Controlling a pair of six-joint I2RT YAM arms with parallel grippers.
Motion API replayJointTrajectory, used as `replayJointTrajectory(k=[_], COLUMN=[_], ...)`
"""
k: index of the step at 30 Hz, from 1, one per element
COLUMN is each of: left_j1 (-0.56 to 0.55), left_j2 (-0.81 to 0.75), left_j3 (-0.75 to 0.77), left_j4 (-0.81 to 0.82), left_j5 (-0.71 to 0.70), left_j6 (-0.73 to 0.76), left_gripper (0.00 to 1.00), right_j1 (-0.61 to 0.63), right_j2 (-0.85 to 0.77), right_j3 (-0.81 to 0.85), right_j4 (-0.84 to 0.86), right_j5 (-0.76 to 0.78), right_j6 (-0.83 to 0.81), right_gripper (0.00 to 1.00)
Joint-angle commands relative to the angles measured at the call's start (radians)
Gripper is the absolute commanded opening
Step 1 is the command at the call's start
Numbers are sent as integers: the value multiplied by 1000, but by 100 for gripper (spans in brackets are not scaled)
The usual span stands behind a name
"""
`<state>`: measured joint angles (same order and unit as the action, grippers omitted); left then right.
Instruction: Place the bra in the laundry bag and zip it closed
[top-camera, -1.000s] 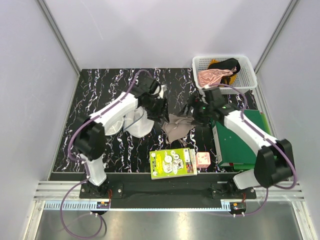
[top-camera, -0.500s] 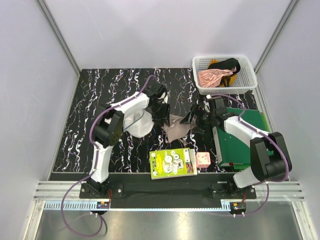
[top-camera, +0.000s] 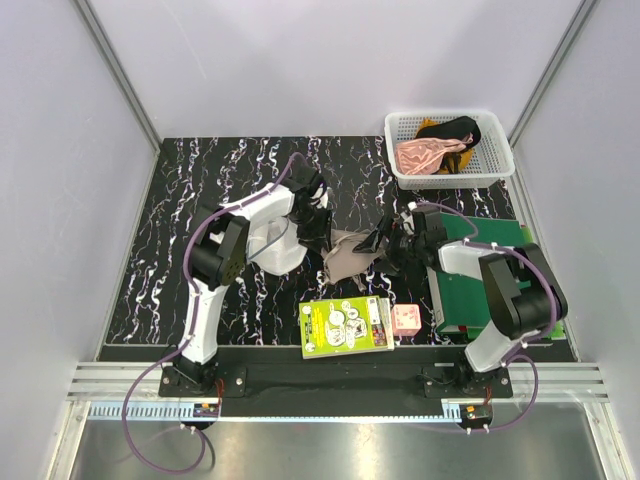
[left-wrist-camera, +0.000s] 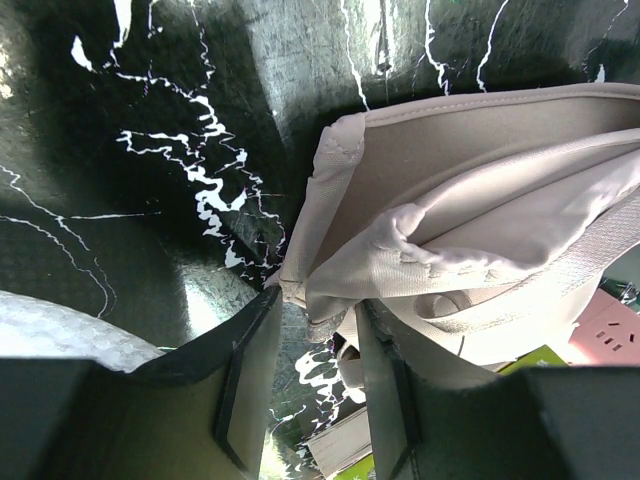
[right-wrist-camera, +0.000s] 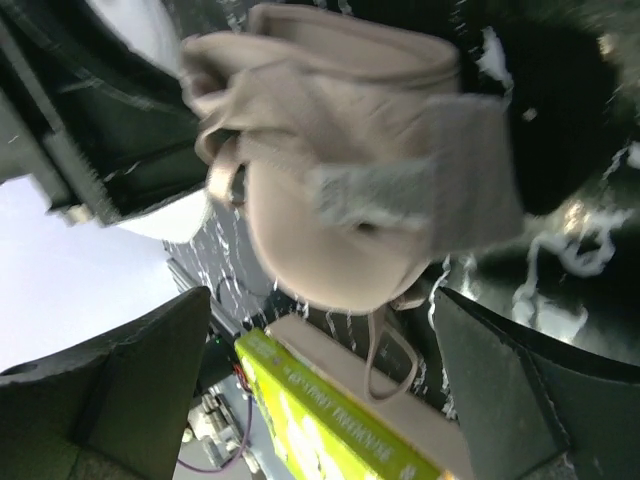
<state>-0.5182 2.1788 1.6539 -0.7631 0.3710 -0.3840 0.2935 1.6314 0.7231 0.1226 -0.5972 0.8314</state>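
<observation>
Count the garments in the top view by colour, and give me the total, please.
Beige: 1, the bra on the table.
Pink: 1, the pink garment in the basket.
Black with yellow trim: 1, the black garment in the same basket.
Total: 3

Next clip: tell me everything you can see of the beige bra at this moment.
The bra is beige-tan soft fabric, folded over itself in a crumpled heap, with a smooth moulded cup, a ribbed elastic band and a thin strap loop showing. It lies on the black marbled table, just beyond the green booklet, outside the laundry bag. The left gripper straddles one stitched corner, jaws apart; the right gripper is open, facing it.
</observation>
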Motion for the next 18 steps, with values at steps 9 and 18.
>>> replayJointTrajectory(k=[9,18], left_j1=[-3,-3], left_j2=[10,-40], left_j3=[-32,-68], left_j4=[18,22], left_j5=[9,16], left_j6=[42,60], left_gripper=[41,45], right_j1=[64,67], right_j2=[154,214], right_j3=[-62,-60], right_j4=[480,551], right_j5=[92,209], right_j6=[181,296], right_gripper=[100,76])
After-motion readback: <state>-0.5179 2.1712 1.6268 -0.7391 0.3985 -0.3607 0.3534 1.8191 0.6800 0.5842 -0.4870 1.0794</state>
